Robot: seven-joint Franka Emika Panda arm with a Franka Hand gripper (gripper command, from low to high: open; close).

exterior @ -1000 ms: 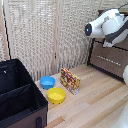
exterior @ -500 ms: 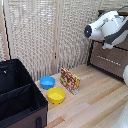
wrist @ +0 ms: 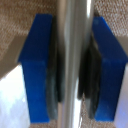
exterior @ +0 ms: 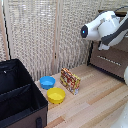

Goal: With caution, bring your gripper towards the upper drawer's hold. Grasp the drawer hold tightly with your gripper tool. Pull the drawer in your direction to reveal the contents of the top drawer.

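A pale wood floor [exterior: 95, 97] fills the lower part of the exterior view, and a woven reed screen [exterior: 45, 35] stands behind it across most of the width. At the exterior view's left sits a large black bin [exterior: 17, 95], open at the top. A dark brown dresser [exterior: 110, 57] stands at the exterior view's right edge, against the screen; its lower drawer [exterior: 111, 60] shows a slim silver bar. The upper drawer [exterior: 121, 44] is just above it, mostly hidden behind the bulky white arm [exterior: 102, 27], which reaches in from the exterior view's right at that height. The gripper itself cannot be made out in the exterior view. On the floor, near the bin, a blue bowl [exterior: 47, 82] and a yellow bowl [exterior: 56, 95] lie just beside each other, the yellow one nearer the camera. A small colourful box [exterior: 70, 80] stands upright just beside both bowls, toward the dresser. In the wrist view, the gripper [wrist: 73, 67] is clenched on the handle [wrist: 72, 45]: the silver bar runs between two blue fingers [wrist: 36, 70], whose dark pads [wrist: 54, 85] press against it on both sides. The brown drawer front shows blurred behind the fingers.
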